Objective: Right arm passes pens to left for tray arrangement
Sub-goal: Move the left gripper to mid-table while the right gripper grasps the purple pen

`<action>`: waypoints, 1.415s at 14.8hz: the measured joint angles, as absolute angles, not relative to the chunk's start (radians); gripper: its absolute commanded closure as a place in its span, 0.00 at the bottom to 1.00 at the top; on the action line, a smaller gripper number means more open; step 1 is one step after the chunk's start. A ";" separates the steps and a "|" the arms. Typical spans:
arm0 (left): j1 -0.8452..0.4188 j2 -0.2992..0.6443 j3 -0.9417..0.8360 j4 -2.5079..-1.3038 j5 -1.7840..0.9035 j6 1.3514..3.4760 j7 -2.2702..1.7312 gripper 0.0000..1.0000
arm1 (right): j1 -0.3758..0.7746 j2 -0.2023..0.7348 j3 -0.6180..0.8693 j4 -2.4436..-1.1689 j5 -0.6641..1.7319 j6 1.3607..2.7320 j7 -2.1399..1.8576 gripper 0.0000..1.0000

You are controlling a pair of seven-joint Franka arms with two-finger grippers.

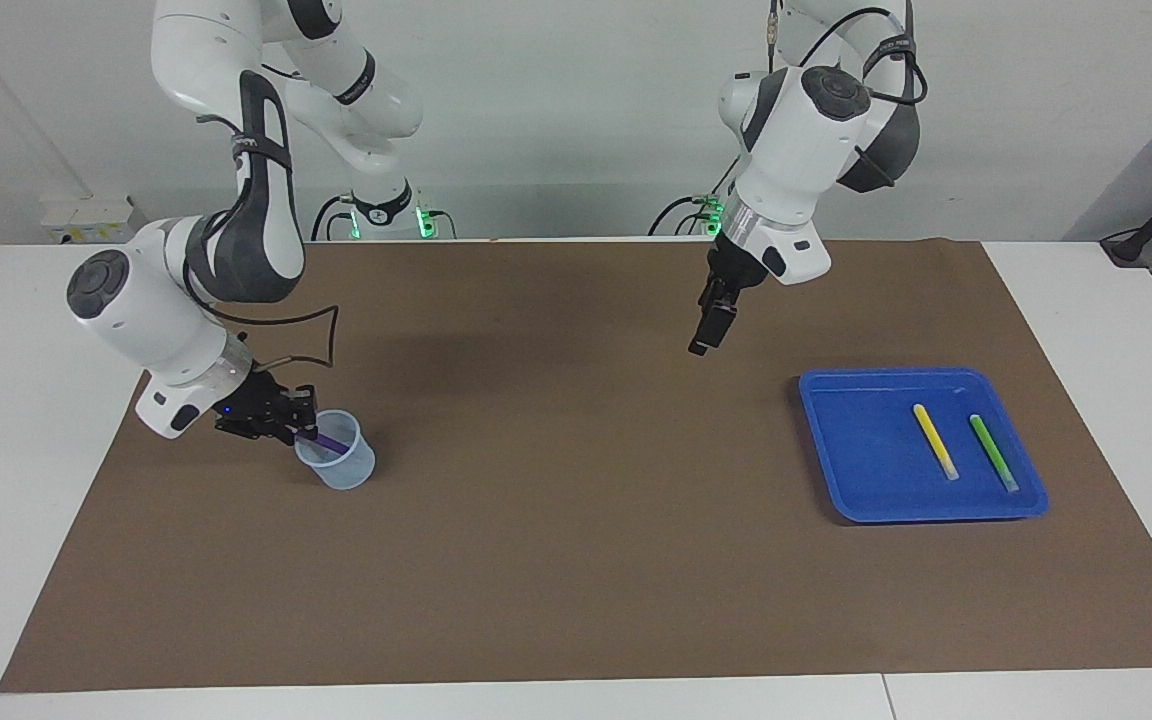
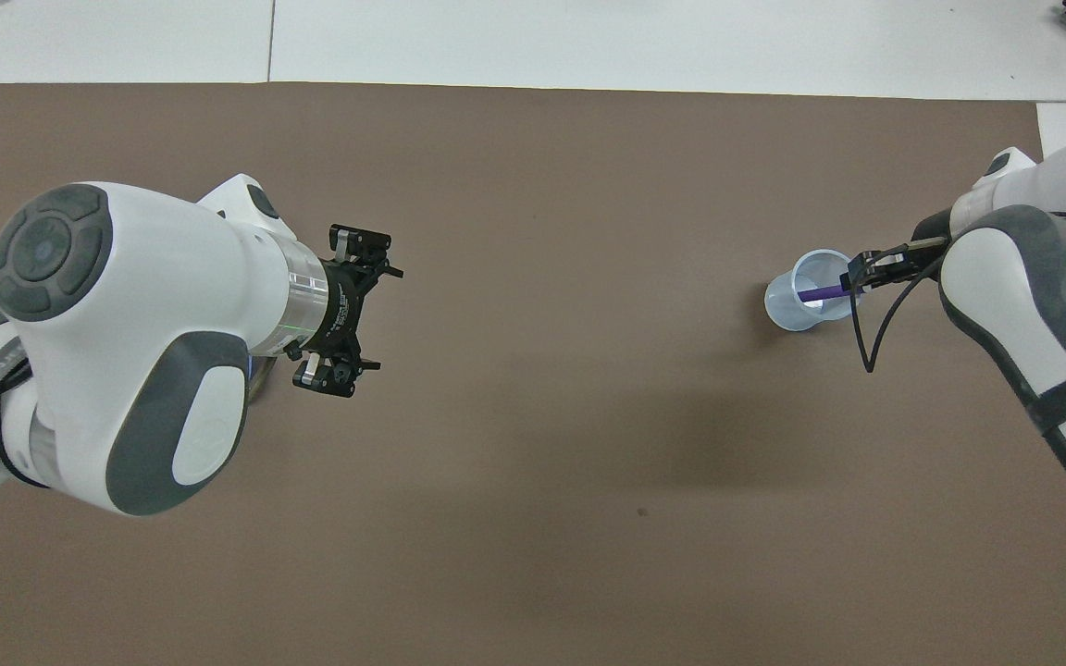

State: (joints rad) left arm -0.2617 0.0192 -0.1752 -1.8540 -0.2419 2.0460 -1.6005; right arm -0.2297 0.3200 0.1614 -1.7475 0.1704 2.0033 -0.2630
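Pen transfer, third and last pick. Right gripper (image 1: 298, 425) sits at the rim of the clear cup (image 1: 340, 467), its fingers still part open around the upper end of the purple pen (image 1: 328, 442), whose lower end leans inside the cup. Yellow pen (image 1: 935, 441) and green pen (image 1: 993, 452) lie side by side, apart, in the blue tray (image 1: 861, 460) toward the left arm's end of the table. Left gripper (image 2: 344, 310) hangs with fingers spread wide and empty, over bare brown mat (image 1: 556, 520) between cup and tray. Next move, by judgement: close on the pen, lift it clear of the cup without tipping it, carry it toward mid-table, and present a free length for the left gripper to take. Nothing lies on the mat between the 2 grippers; the light cup is the only snag
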 measured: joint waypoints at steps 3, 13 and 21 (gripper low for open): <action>-0.262 0.019 -0.175 -1.857 -0.245 2.050 -1.619 0.00 | -0.230 0.320 0.160 -1.747 0.170 2.003 -0.263 0.70; -0.287 0.017 -0.183 -1.948 -0.281 2.229 -1.697 0.00 | -0.231 0.311 0.160 -1.745 0.171 2.000 -0.263 0.86; -0.367 0.019 -0.187 -2.042 -0.336 2.493 -1.892 0.00 | -0.231 0.305 0.161 -1.664 0.171 1.877 -0.263 0.87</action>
State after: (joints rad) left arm -0.3667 0.0189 -0.1871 -2.0423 -0.3363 2.4932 -1.8917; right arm -0.2312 0.3046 0.1610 -1.6637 0.1708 1.8774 -0.2630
